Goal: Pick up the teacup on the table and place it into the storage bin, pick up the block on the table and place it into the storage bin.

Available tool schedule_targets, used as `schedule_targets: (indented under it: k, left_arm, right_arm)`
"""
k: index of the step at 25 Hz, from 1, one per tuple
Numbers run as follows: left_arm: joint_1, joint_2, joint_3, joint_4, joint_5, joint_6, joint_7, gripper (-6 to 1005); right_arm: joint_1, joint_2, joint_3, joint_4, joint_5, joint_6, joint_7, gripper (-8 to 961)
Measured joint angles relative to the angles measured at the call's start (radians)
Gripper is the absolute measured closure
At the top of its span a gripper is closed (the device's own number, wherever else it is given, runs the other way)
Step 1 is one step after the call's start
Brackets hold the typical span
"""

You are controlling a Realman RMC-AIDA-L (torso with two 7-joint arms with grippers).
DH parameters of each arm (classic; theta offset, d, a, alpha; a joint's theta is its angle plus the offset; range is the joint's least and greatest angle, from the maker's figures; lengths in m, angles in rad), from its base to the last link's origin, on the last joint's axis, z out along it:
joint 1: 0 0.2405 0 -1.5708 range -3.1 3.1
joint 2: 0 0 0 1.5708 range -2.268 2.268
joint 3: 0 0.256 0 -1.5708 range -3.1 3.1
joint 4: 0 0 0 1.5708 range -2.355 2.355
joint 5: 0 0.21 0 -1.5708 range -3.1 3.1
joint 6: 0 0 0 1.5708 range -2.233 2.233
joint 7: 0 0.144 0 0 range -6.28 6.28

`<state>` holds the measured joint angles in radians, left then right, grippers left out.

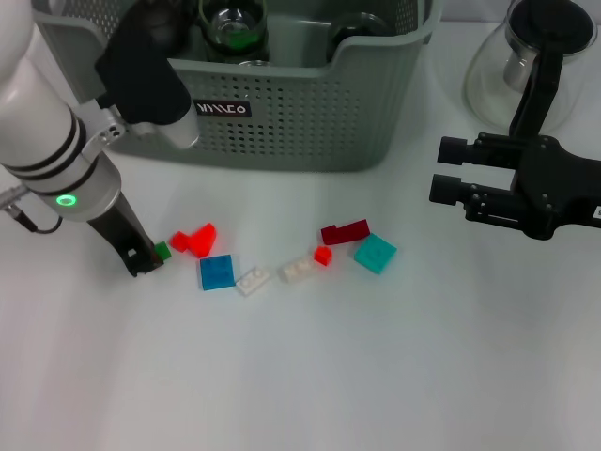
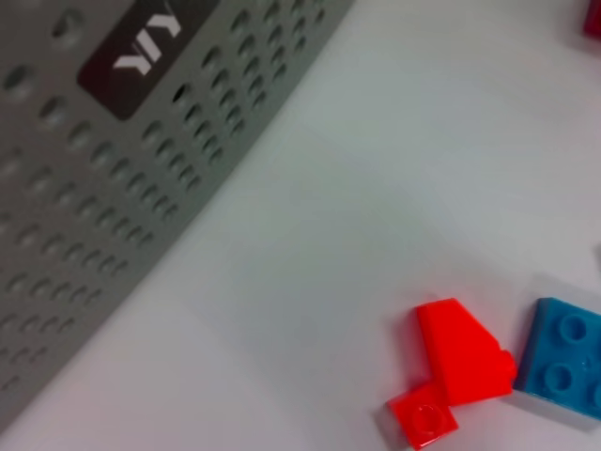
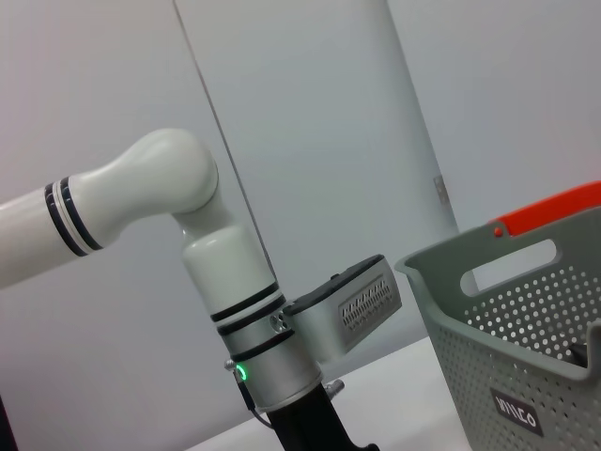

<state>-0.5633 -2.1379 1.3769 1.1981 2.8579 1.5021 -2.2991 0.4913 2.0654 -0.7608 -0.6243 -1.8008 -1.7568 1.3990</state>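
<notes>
Head view first: my left gripper (image 1: pixel 146 260) is down at the table with its tips closed around a small green block (image 1: pixel 162 250), just beside the red wedge (image 1: pixel 195 239), with the blue plate (image 1: pixel 217 272) and a row of white, red, dark red and teal bricks trailing off to my right. My right gripper (image 1: pixel 449 174) hangs above the table well off to the right, fingers spread and holding nothing, basically parked near the glass teapot (image 1: pixel 531 56). The storage bin (image 1: pixel 300 117) sits right behind the blocks, and I can see a dark glassy thing with some green showing in it, plus another dark rounded item next to it; I can't tell if either is the teacup, and I don't see a cup out on the table. Left wrist view: none of my own fingers show, just the bin's perforated wall, the red wedge and the blue plate on the white tabletop. Right wrist view: only my left arm and a corner of the bin, nothing new inside. To do this step well, I reckon I should lift straight up so I don't nudge the red wedge, clear the bin's rim properly, then release low over a bare bit of the floor, not on the glassware.
</notes>
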Motion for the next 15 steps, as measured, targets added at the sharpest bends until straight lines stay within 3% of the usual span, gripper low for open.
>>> schedule_targets:
  k: [4, 6, 8, 10, 12, 15]
  left_arm:
    - [0.009, -0.001, -0.031, 0.074, -0.004, 0.054, 0.019, 818]
    - [0.007, -0.005, -0.099, 0.128, -0.016, 0.118, 0.068, 818]
    - [-0.006, -0.009, -0.198, 0.162, -0.043, 0.188, 0.134, 817]
    - [-0.04, -0.004, -0.367, 0.163, -0.12, 0.299, 0.241, 817]
    - [-0.077, 0.02, -0.525, 0.119, -0.215, 0.406, 0.334, 817]
    - [-0.12, 0.097, -0.697, -0.053, -0.399, 0.535, 0.437, 817]
  right_arm:
    - [0.0, -0.001, 0.0, 0.0, 0.0, -0.001, 0.0, 339]
    - [0.0, -0.002, 0.0, 0.0, 0.001, -0.001, 0.001, 339]
    - [0.0, -0.002, 0.0, 0.0, 0.001, -0.001, 0.001, 339]
    - [0.0, -0.002, 0.0, 0.0, 0.001, -0.001, 0.0, 339]
    - [-0.003, -0.002, 0.0, 0.0, 0.001, -0.001, 0.0, 340]
    - [-0.005, -0.001, 0.0, 0.0, 0.003, -0.002, 0.0, 340]
